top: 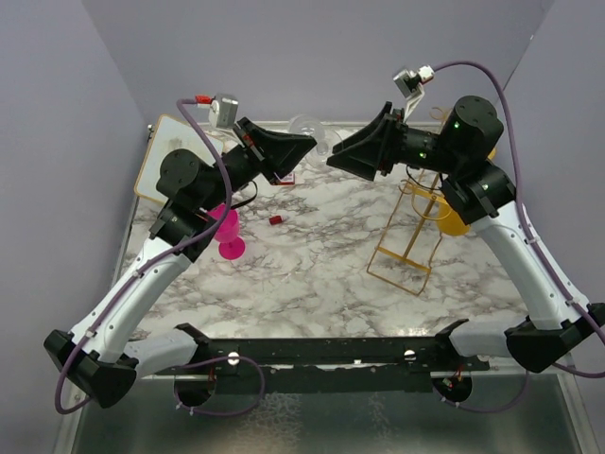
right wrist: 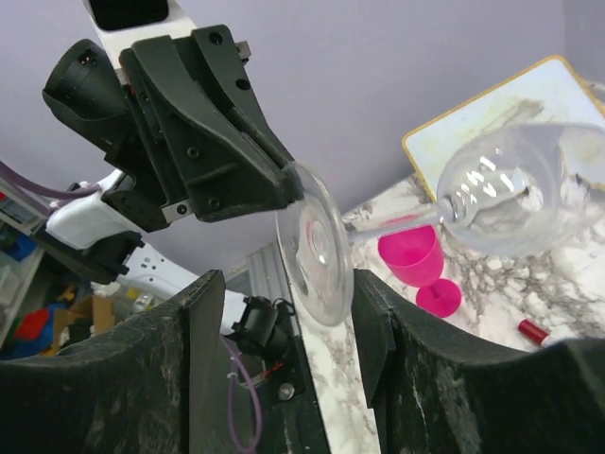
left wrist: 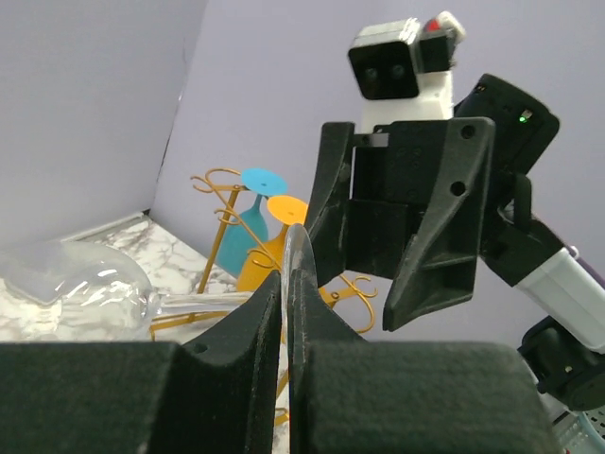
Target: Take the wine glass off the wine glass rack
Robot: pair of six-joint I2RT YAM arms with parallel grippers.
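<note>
Left claw (right wrist: 284,184) pinches clear wine glass (right wrist: 496,189) foot — right claw (right wrist: 284,298) straddles it.

No lettering, label, brand or number is legible anywhere, whether on the wine glass (right wrist: 501,189), the wine glass rack (top: 406,236) or the white board (top: 165,156) left of the rack.

From above, the glass (top: 304,125) is mostly hidden; the left arm (top: 142,284) covers part of the pink glass (top: 231,248); the red thing (top: 276,219) is too small to name.
</note>
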